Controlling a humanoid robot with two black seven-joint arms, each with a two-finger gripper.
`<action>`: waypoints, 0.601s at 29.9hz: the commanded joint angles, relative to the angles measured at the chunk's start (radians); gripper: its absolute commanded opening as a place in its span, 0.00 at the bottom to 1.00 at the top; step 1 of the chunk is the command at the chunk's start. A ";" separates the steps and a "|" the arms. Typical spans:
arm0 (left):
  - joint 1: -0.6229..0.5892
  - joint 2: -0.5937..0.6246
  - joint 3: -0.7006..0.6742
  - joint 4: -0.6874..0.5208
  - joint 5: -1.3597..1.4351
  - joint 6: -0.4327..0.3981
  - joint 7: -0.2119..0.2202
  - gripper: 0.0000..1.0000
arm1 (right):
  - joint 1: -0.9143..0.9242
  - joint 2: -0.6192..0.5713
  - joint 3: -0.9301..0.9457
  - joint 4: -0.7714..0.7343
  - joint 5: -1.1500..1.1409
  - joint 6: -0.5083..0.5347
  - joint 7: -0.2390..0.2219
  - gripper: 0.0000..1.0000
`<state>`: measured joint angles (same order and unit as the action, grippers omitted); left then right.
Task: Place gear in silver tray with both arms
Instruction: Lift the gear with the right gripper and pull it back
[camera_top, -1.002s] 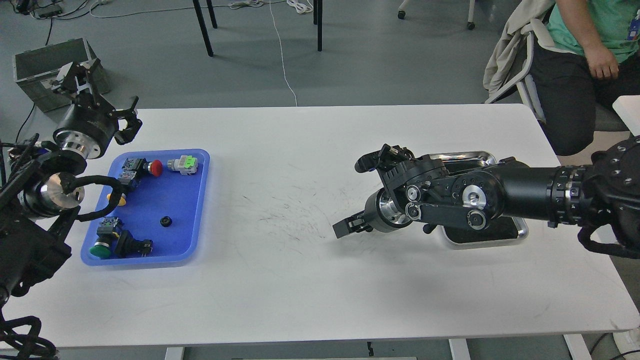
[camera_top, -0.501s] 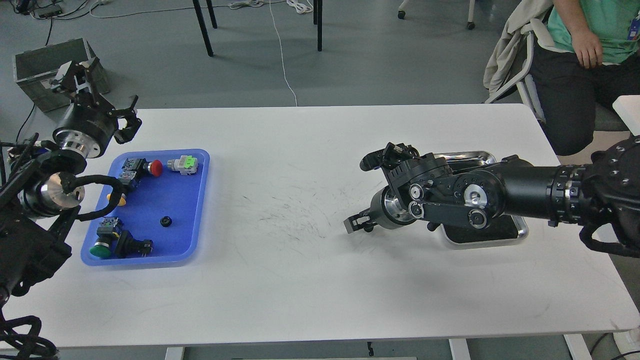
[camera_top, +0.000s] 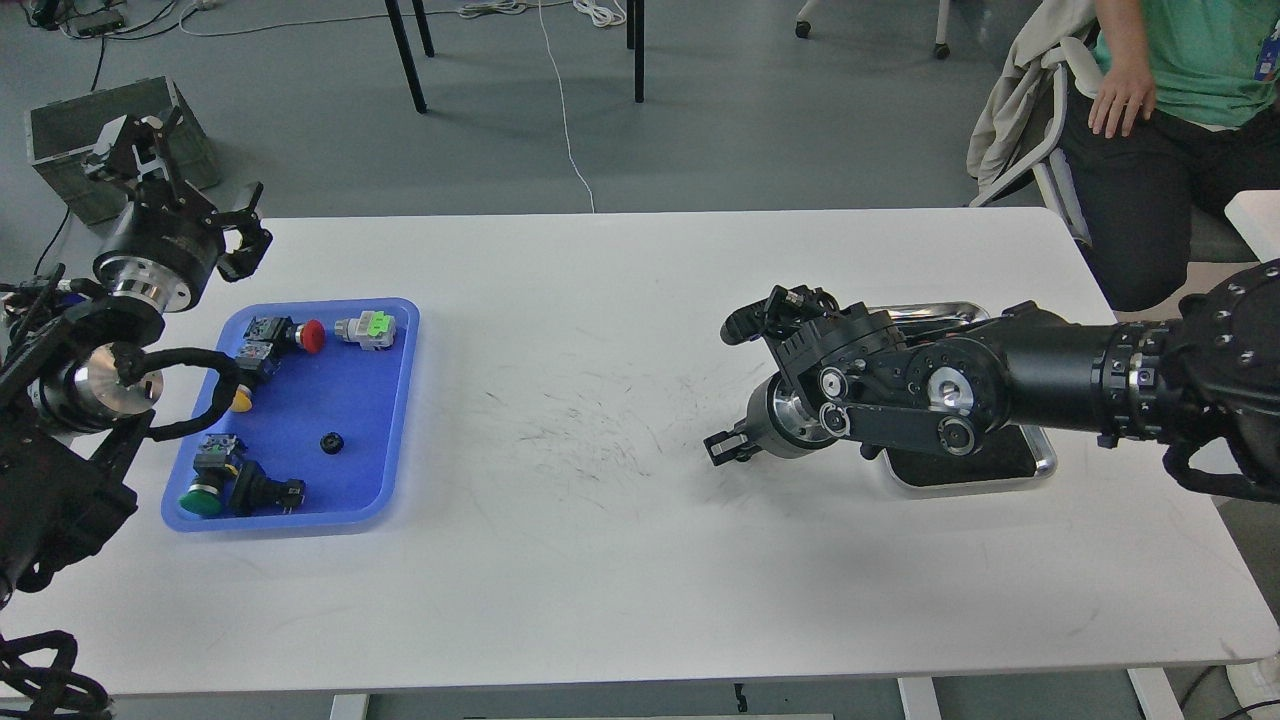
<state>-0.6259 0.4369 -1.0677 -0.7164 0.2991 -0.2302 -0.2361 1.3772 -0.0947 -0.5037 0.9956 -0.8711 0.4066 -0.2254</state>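
Left black claw gripper (camera_top: 243, 232), fingers spread and empty, hovers just beyond the blue plastic tray (camera_top: 395, 400), nearer than the right claw gripper (camera_top: 727, 447), whose state I cannot tell, to the small black round gear (camera_top: 331, 442) lying below-right of it.

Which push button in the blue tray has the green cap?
The green-capped button lies at the blue tray's near left corner; the others are red and yellow.

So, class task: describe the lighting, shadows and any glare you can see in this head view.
Head view: even, soft overhead light; the right arm casts a faint blurred shadow on the white table; the silver tray rim gleams; everything is in sharp focus.
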 joint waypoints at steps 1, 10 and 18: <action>0.000 0.009 0.002 0.000 0.000 0.000 0.000 0.97 | 0.063 -0.013 0.011 0.006 0.007 0.000 0.000 0.02; -0.002 0.020 0.003 0.000 0.002 0.011 0.001 0.97 | 0.293 -0.238 0.253 0.086 0.021 -0.014 0.035 0.02; -0.005 0.031 0.002 0.000 0.000 0.012 0.003 0.97 | 0.178 -0.266 0.644 0.086 0.023 -0.058 0.070 0.01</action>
<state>-0.6279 0.4668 -1.0656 -0.7164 0.2998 -0.2179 -0.2342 1.6076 -0.3669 0.0308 1.0808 -0.8485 0.3521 -0.1568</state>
